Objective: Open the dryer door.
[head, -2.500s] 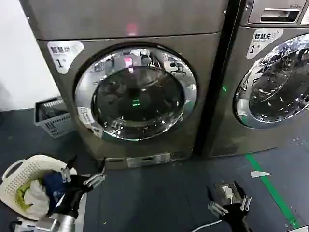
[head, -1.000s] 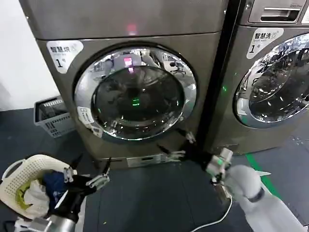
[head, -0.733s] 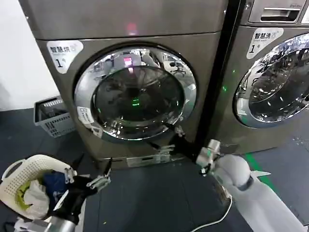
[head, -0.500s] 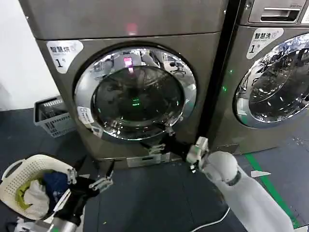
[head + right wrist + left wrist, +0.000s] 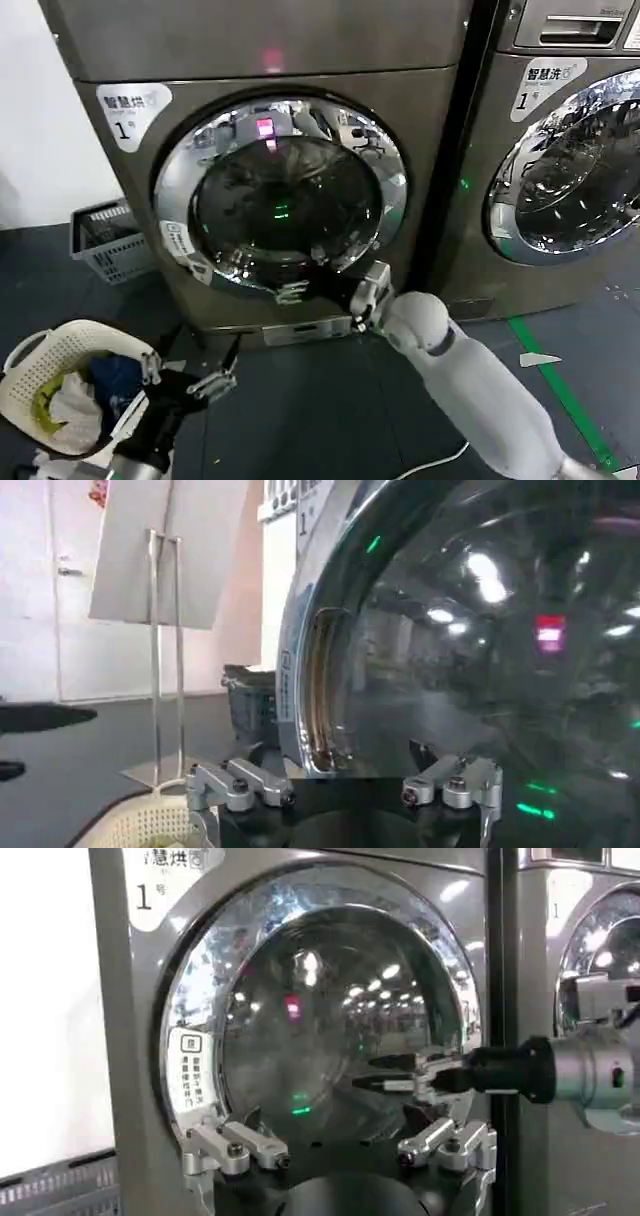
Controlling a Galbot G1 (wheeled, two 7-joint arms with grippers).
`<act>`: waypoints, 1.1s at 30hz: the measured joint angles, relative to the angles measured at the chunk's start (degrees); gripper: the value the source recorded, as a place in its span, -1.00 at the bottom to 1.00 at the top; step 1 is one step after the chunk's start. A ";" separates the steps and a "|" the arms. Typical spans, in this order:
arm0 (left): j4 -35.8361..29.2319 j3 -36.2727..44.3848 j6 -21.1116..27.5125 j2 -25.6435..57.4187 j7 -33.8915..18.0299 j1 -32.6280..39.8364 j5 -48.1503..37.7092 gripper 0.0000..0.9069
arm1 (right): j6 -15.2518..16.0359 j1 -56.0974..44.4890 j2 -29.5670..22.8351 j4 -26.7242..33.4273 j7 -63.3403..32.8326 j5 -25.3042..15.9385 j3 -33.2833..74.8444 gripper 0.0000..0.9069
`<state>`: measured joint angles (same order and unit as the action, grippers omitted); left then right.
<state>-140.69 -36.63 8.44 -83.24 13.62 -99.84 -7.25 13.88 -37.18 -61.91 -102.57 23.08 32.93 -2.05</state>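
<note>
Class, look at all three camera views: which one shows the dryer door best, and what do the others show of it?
The head view: the whole dryer door is visible, chrome ring and dark glass, with the right gripper at its lower edge. The left wrist view shows most of it; the right wrist view shows a close part of glass and ring.

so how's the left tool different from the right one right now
The right tool is stretched forward against the lower chrome ring of the dryer door, while the left tool sits low over the dark floor, back from the machine. The right tool is beside the door's domed glass; the left tool is near the laundry basket. Both have their fingers open and hold nothing, and the door is shut.
</note>
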 joint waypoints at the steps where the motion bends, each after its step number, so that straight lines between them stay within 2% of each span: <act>1: -0.04 -0.01 -0.05 0.00 0.01 -0.10 0.11 1.00 | 0.00 0.58 -0.43 0.56 -0.18 0.02 -0.40 1.00; 13: -0.25 -0.05 -0.60 0.45 -0.11 -1.25 -0.06 1.00 | -0.55 4.10 -5.02 4.77 -0.24 -0.98 -3.78 1.00; 23: 0.18 0.10 -0.96 0.51 0.03 -1.19 0.20 1.00 | -0.62 7.27 -7.50 7.26 -2.54 -3.86 -6.65 1.00; 33: -0.24 -0.18 -1.05 -0.43 -0.05 -1.08 -0.46 1.00 | -0.86 9.54 -10.86 10.22 -2.37 -4.12 -8.94 1.00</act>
<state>-140.93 -36.81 7.39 -83.68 13.58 -100.92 -7.71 13.02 -27.63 -72.76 -92.34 20.71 28.81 -10.99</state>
